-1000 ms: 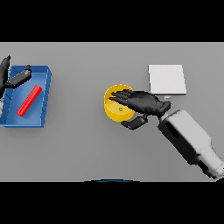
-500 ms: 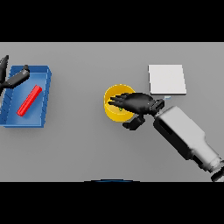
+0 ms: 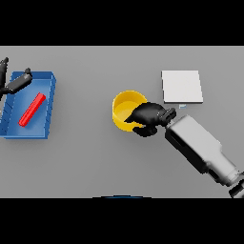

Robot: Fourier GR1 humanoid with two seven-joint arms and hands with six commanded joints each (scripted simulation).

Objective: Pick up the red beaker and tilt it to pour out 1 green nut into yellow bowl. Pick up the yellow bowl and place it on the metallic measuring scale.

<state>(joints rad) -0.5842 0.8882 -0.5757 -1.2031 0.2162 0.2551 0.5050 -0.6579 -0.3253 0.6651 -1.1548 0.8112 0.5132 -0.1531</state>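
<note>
The yellow bowl (image 3: 126, 109) stands on the grey table near the middle. My right hand (image 3: 148, 117) grips its right rim, fingers curled over the edge and around the side. The metallic measuring scale (image 3: 181, 86), a pale square plate, lies just behind and to the right of the bowl. The red beaker (image 3: 32, 109) lies on its side inside the blue tray (image 3: 46, 112) at the far left. My left hand (image 3: 13, 84) shows at the tray's back left corner, fingers straight. No green nut is visible; the bowl's inside is partly hidden by the hand.
The blue tray takes up the left edge of the table. Grey tabletop (image 3: 86, 162) stretches between tray and bowl and along the front. My right forearm (image 3: 200, 147) lies diagonally across the right front.
My right hand has moved slightly left, further onto the bowl's right rim, and curled shut on it. The bowl and the left hand stay where they were.
</note>
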